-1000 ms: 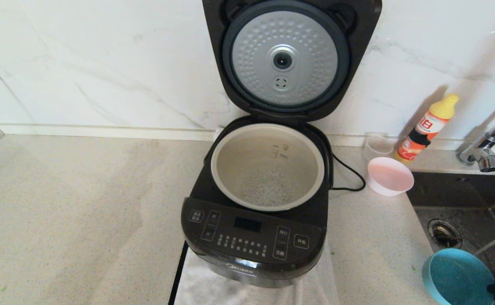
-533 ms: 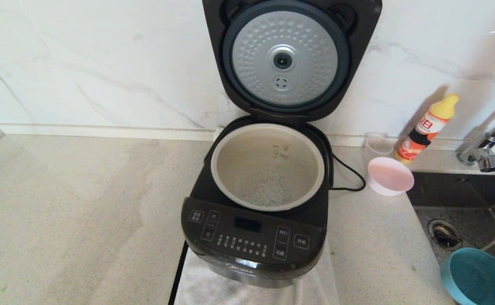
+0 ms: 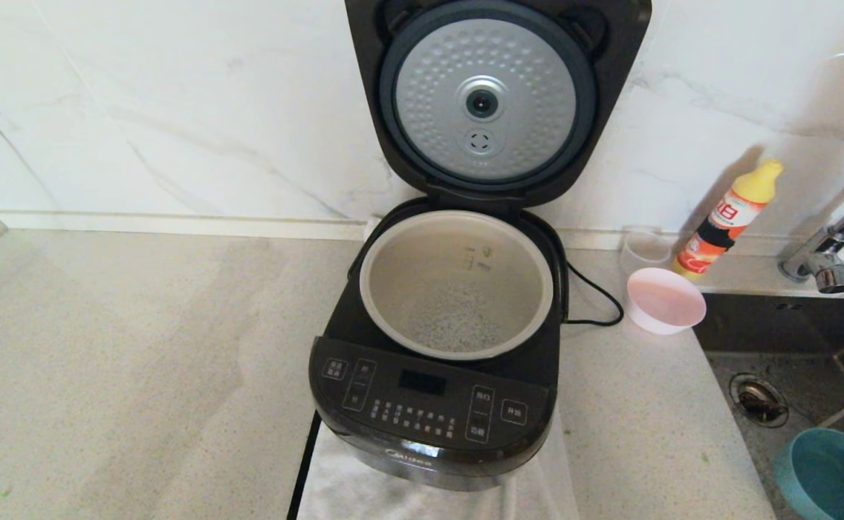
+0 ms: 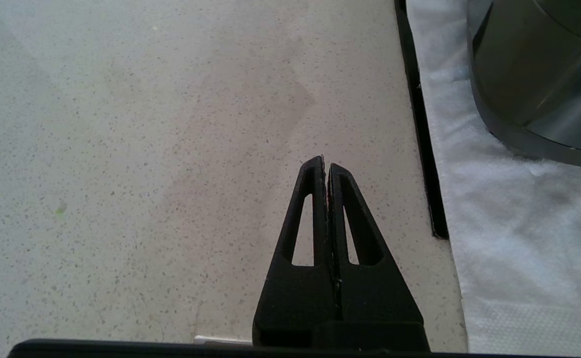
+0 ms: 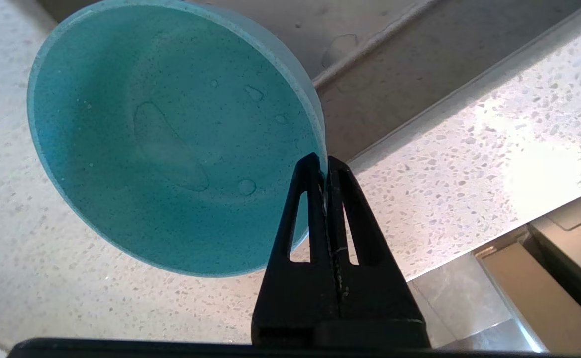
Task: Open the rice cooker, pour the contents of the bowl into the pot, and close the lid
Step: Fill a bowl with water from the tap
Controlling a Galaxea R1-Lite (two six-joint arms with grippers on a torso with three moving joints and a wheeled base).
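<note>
Standing wide open near the back of the speckled surface [image 3: 140, 375], the rice cooker [image 3: 433, 404] is showing its buttoned front panel toward the robot, and its base is resting on a white cloth [image 3: 364, 491]. The lid [image 3: 494, 101] is tilting up against the marble wall, presenting its silver dimpled disc. The pot [image 3: 457, 285] is sitting inside the cooker, holding a shallow layer of pale grains at its bottom. To the cooker's right, a pink bowl [image 3: 664, 300] is sitting just beside an orange bottle [image 3: 729, 217] near the sink [image 3: 776, 339]. The right gripper [image 5: 324, 161] is pinching the rim of a teal bowl [image 5: 171, 134] with its jaws closed on it, above the surface's edge. The left gripper [image 4: 325, 163] is hovering over bare surface left of the cloth, jaws pressed together and holding nothing.
</note>
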